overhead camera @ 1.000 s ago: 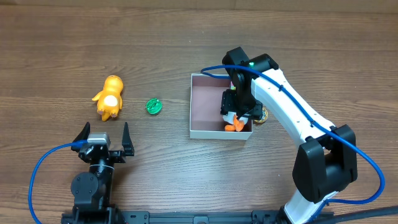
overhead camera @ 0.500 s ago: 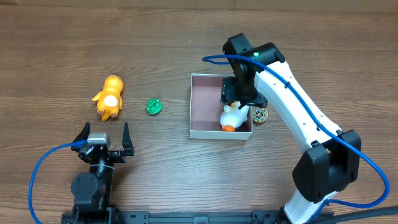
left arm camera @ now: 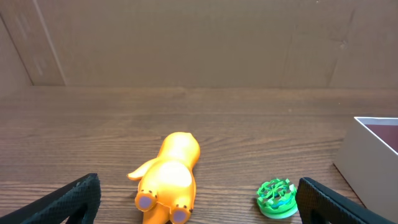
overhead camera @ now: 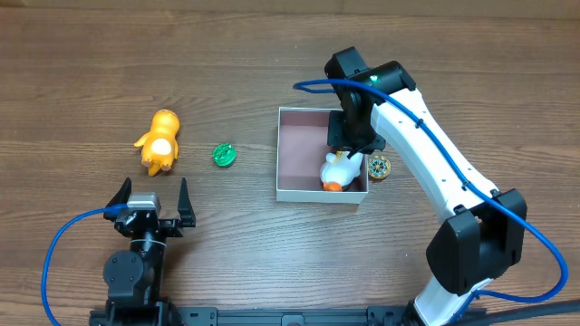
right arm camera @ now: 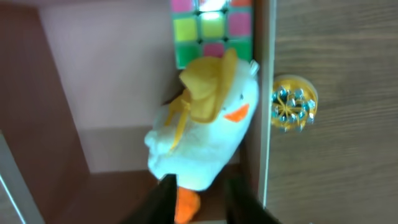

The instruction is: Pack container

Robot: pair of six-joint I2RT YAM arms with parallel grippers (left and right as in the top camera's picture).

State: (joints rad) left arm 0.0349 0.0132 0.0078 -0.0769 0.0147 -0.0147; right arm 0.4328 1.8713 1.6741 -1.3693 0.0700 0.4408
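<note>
The container [overhead camera: 295,145], a shallow white-walled box with a pinkish floor [right arm camera: 106,81], sits mid-table. Inside it at the right a white duck plush [overhead camera: 335,169] with a yellow hat [right arm camera: 208,134] lies beside a multicoloured cube [right arm camera: 211,25]. My right gripper [right arm camera: 202,186] hovers just above the duck's orange foot, its dark fingers a narrow gap apart and gripping nothing. In the overhead view the arm hides those fingers. My left gripper [overhead camera: 150,201] rests wide open near the front edge, facing an orange toy [left arm camera: 169,177] and a green top [left arm camera: 277,198].
A gold spinning top [overhead camera: 379,167] lies on the wood just outside the container's right wall [right arm camera: 264,93]. The orange toy [overhead camera: 160,141] and green top [overhead camera: 224,155] lie left of the container. A blue cable trails from each arm.
The right gripper rose a little; the duck now lies on its side in the container. The right jaws have narrowed. The left arm stayed still.
</note>
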